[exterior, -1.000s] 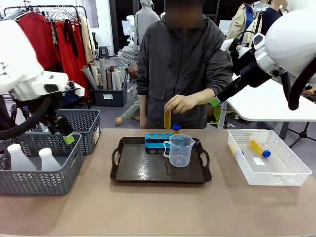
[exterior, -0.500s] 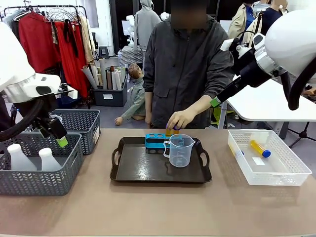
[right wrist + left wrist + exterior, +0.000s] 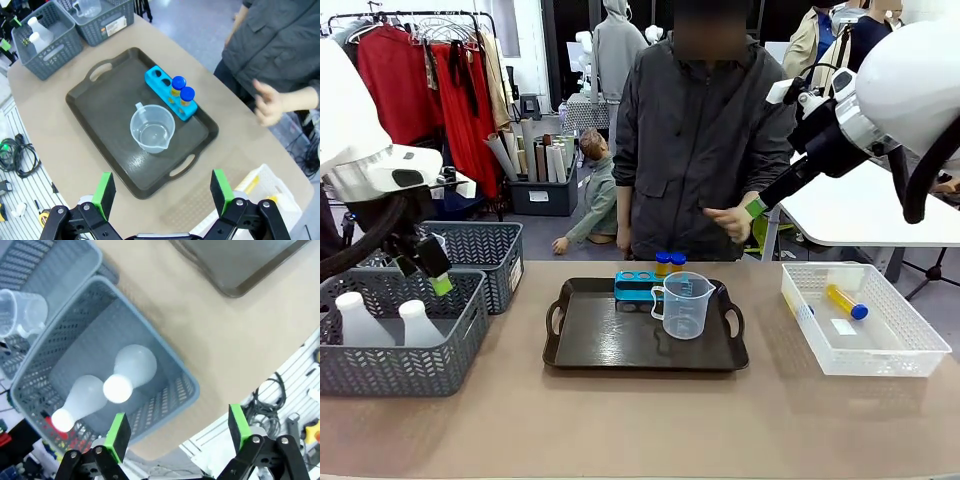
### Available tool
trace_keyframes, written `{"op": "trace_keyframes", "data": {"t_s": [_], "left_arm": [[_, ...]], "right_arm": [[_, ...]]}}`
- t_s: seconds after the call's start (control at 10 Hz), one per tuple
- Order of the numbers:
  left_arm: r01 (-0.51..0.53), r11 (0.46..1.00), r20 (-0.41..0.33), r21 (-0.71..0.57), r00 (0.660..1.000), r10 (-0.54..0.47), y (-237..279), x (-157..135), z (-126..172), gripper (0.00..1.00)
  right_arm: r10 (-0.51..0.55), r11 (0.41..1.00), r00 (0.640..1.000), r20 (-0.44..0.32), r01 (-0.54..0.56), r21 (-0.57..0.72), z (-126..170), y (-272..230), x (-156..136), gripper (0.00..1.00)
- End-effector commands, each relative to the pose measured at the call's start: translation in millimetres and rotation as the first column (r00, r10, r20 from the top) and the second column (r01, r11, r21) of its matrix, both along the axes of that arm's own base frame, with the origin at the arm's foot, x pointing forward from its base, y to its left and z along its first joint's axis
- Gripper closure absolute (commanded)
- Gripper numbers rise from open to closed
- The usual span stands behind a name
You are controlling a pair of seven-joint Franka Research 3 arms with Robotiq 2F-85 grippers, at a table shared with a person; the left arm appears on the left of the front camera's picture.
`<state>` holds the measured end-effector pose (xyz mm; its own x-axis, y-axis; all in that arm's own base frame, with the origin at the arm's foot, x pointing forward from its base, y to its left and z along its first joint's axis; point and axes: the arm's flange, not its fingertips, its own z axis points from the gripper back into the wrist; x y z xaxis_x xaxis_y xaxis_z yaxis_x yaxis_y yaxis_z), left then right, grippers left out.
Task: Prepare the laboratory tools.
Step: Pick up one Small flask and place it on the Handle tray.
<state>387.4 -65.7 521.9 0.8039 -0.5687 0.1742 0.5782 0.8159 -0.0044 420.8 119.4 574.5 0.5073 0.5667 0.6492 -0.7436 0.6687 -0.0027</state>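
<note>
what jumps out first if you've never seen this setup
The black tray in the middle of the table, carrying a clear beaker and a blue rack with two blue-capped tubes standing in it. To the robot's left, two white flasks stand in a grey basket, with the open left gripper hovering over it. A yellow tube lies in the white basket at the right.

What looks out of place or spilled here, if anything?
Nothing is spilled or broken. The one odd thing: a yellow tube lies on its side in the white basket, while two others stand upright in the blue rack on the black tray, beside an empty jug.
</note>
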Motion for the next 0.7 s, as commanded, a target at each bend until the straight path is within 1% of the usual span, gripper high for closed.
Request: {"op": "trace_keyframes", "data": {"t_s": [0.0,0.1,0.2,0.3,0.5,0.6], "left_arm": [[-0.105,0.994,-0.039,0.001,0.994,0.105,32.7,29.8,9.7,0.0],[-0.164,0.986,-0.03,-0.021,0.986,0.163,49.5,36.3,8.8,0.0],[-0.224,0.973,-0.04,-0.05,0.974,0.222,64.2,34.7,4.5,0.0],[-0.246,0.966,-0.035,-0.081,0.969,0.244,84.2,40.6,-4.3,0.0],[-0.333,0.94,-0.051,-0.076,0.943,0.33,120.5,48.3,-20.2,0.0],[-0.358,0.932,-0.079,-0.055,0.932,0.353,132.6,50.4,-29.8,0.0]], "right_arm": [[0.008,1.0,1.0,0.001,-0.008,0.019,0.2,0.2,1.1,0.0],[0.008,1.0,1.0,0.001,-0.008,0.019,0.2,0.2,1.1,0.0],[0.008,1.0,1.0,0.001,-0.008,0.019,0.2,0.2,1.1,0.0],[0.008,1.0,1.0,0.001,-0.008,0.019,0.2,0.2,1.1,0.0],[0.008,1.0,1.0,0.001,-0.008,0.019,0.2,0.2,1.1,0.0],[0.008,1.0,1.0,0.001,-0.008,0.019,0.2,0.2,1.1,0.0]]}}
